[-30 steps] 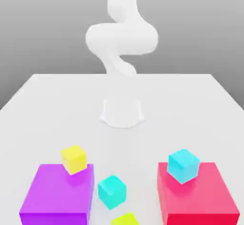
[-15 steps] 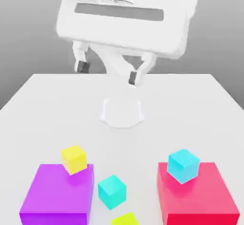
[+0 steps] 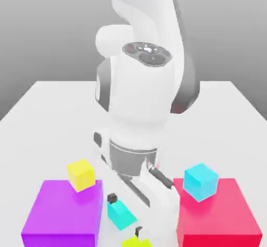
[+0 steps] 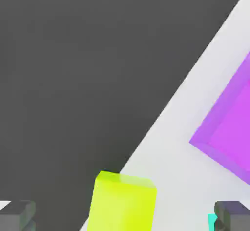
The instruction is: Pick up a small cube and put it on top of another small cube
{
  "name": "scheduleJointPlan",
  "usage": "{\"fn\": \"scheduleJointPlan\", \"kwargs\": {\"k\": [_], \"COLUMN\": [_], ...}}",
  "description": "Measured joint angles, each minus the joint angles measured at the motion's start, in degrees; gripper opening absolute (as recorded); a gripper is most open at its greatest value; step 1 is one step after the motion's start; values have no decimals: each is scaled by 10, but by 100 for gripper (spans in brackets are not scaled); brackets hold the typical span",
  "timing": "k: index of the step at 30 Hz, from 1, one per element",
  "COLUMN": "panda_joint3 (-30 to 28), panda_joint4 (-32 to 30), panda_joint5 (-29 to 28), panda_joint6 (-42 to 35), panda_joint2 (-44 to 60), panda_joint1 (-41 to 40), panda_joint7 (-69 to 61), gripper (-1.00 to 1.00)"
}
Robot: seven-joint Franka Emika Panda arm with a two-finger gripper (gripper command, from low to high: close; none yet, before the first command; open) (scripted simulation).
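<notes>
Pincer [image 3: 125,214] of the white arm [image 3: 141,84], lowered to the bottom centre of the exterior frame, jaws spread wide and holding nothing. One dark fingertip [image 3: 111,197] sits at the upper left corner of the turquoise cube [image 3: 121,213]; the other [image 3: 138,232] shows just above the lime cube [image 3: 136,242], which lies at the very bottom edge of the frame on the white counter [image 3: 47,115]. Turquoise cube rests on the counter directly above the lime one in the frame, between the two large blocks. Purple block [image 3: 60,217] occupies the lower left and carries a yellow cube [image 3: 81,174] near its upper right corner (the cube overhangs the far edge slightly). Red block [image 3: 221,217] occupies the lower right and carries a sky-cyan cube [image 3: 201,181] at its upper left corner. Hand view: lime cube [image 4: 123,203] stands at the counter's edge between the two grey fingertips [image 4: 17,214], touching neither; purple block [image 4: 227,127] lies beyond on the counter [image 4: 176,147], and a sliver of turquoise [image 4: 211,220] shows beside the other fingertip.
</notes>
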Motion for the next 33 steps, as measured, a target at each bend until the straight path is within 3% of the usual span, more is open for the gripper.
{"fn": "scheduleJointPlan", "kwargs": {"k": [2, 5, 6, 12, 17, 25, 31, 33], "panda_joint3": [2, -20, -29, -34, -3, -41, -49, -48], "panda_joint4": [1, 13, 17, 19, -1, -116, -214, -225], "panda_joint5": [18, 0, -8, -12, 28, 55, 142, 148], "panda_joint6": [20, 66, 81, 90, 29, 5, 14, 41], "panda_joint2": [31, 93, 112, 121, 41, -78, -194, -183], "panda_joint1": [0, 18, 26, 29, 6, 27, 18, 14], "panda_joint7": [18, 42, 48, 51, 28, 259, 404, 426], "gripper": [0, 0, -100, -100, -100, -100, -100, -100]}}
